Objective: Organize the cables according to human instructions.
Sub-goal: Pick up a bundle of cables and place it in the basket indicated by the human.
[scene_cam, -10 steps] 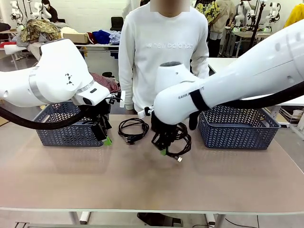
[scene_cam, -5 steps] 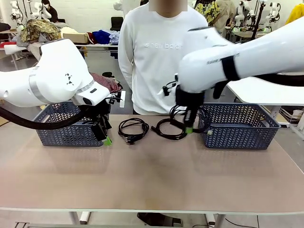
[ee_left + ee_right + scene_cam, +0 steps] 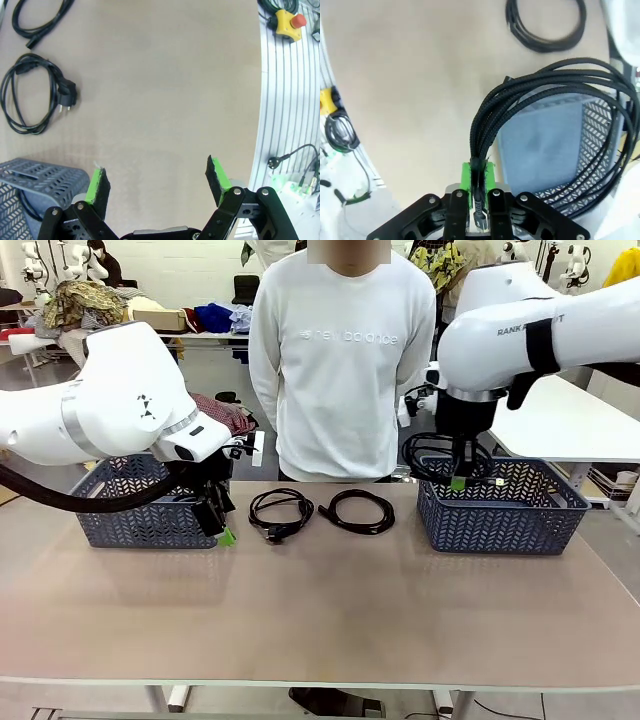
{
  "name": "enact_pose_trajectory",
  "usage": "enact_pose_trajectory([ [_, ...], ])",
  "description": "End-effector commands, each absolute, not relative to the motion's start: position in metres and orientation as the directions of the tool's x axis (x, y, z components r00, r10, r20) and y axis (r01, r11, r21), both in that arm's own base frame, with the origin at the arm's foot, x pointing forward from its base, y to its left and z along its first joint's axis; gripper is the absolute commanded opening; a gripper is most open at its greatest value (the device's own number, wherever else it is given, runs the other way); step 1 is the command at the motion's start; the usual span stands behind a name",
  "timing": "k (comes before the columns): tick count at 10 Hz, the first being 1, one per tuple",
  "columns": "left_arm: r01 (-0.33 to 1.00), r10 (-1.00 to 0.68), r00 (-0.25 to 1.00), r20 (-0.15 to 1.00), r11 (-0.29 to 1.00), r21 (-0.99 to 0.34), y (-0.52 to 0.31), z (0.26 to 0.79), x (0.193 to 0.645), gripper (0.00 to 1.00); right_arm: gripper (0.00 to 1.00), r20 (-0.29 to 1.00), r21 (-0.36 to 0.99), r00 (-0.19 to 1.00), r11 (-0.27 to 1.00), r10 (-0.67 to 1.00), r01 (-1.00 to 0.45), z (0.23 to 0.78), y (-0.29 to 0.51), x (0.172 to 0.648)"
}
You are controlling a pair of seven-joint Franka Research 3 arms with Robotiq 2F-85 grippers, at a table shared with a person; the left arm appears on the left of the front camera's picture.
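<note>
Swung up off the tabletop since a second earlier, the right gripper (image 3: pixel 458 480) had its green-padded jaws pinched on the gathered strands of a coiled black braided cable (image 3: pixel 432 452). The loop hung over the left end of the right-hand blue-grey plastic mesh basket (image 3: pixel 505 525). The left gripper (image 3: pixel 157 180) had stayed put, jaws spread with nothing between them, just in front of the left-hand blue-grey mesh basket (image 3: pixel 135 522). Between the baskets, a plugged black cable coil (image 3: pixel 272 531) and a plain black cable coil (image 3: pixel 360 529) lay side by side on the beige table (image 3: pixel 320 620), before a person in a white sweatshirt (image 3: pixel 340 370).
</note>
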State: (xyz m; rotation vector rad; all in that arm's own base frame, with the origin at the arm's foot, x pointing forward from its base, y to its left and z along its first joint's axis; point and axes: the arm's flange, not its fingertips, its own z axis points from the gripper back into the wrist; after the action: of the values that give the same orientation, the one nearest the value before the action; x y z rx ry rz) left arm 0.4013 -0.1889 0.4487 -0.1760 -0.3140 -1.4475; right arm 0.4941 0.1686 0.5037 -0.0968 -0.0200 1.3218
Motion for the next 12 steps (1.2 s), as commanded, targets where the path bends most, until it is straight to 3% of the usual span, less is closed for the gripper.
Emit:
enact_pose_trajectory([
  [1,0.990,-0.946,0.094,0.310,0.121,0.072,-0.187,0.450,0.401,1.00,0.00,-0.024,-0.089,0.234,0.231,0.972,-0.969,0.510,0.159,0.512],
  [8,0.990,-0.946,0.094,0.310,0.121,0.072,-0.187,0.450,0.401,1.00,0.00,-0.037,-0.084,0.251,0.247,0.967,-0.965,0.505,0.158,0.503],
  [9,0.990,-0.946,0.094,0.310,0.121,0.072,-0.187,0.450,0.401,1.00,0.12,-0.037,-0.083,0.250,0.246,0.968,-0.966,0.504,0.160,0.506],
  [12,0.990,-0.946,0.094,0.310,0.121,0.072,-0.187,0.450,0.401,1.00,0.12,-0.057,-0.073,0.205,0.201,0.977,-0.977,0.504,0.118,0.518],
])
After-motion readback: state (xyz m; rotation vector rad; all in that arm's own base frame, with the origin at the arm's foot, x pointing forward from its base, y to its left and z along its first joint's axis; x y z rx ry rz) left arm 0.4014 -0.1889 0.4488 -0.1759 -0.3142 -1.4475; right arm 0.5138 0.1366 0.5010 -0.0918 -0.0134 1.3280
